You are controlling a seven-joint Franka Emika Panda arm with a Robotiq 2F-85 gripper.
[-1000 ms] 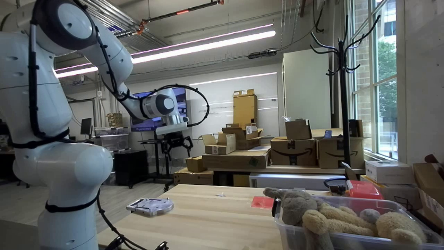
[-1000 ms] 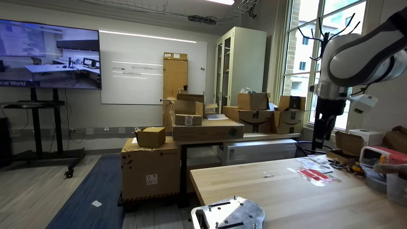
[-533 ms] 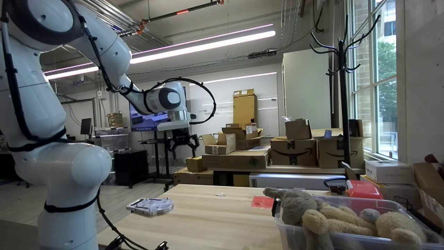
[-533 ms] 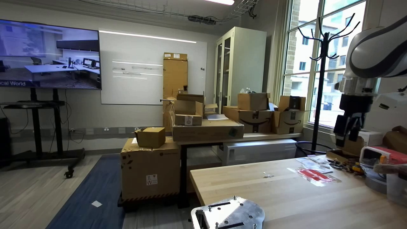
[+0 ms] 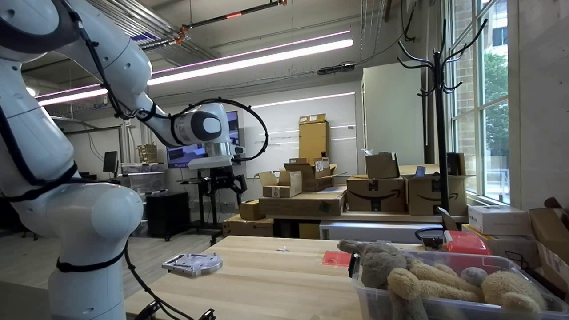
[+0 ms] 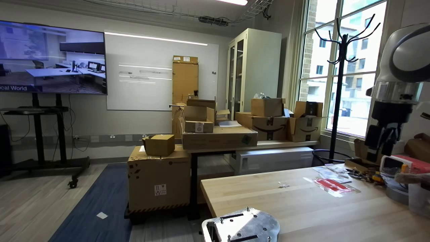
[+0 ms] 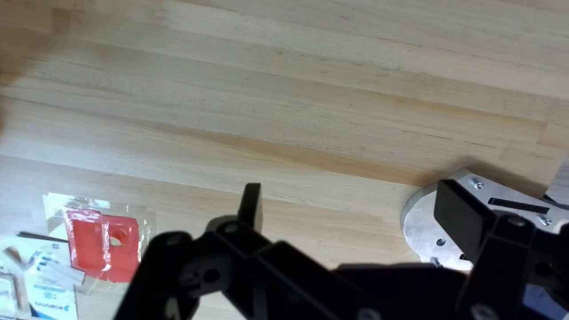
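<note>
My gripper [image 7: 355, 206] is open, with its two black fingers wide apart and nothing between them. It hangs above the light wooden table [image 7: 266, 111], pointing down, and touches nothing. It also shows in both exterior views [image 5: 227, 198] [image 6: 379, 151]. A silver metal plate [image 7: 429, 226] with screws and slots lies below, partly hidden behind one finger in the wrist view; it shows in both exterior views [image 5: 193, 265] [image 6: 247, 225]. A red item in clear plastic [image 7: 106, 246] lies on the table, also in both exterior views [image 5: 336, 258] [image 6: 332, 185].
A clear plastic bin [image 5: 366, 289] holds grey and tan plush toys [image 5: 382, 264]. A red and white case [image 6: 410, 164], small tools [image 6: 369, 175] and papers [image 7: 51, 284] lie near it. Cardboard boxes [image 5: 375, 193] stand behind the table, beside a black coat rack [image 5: 439, 133].
In an exterior view the gripper moved right, then back left, while the upper arm swung left. In an exterior view it moved right and a little down. It stays open.
</note>
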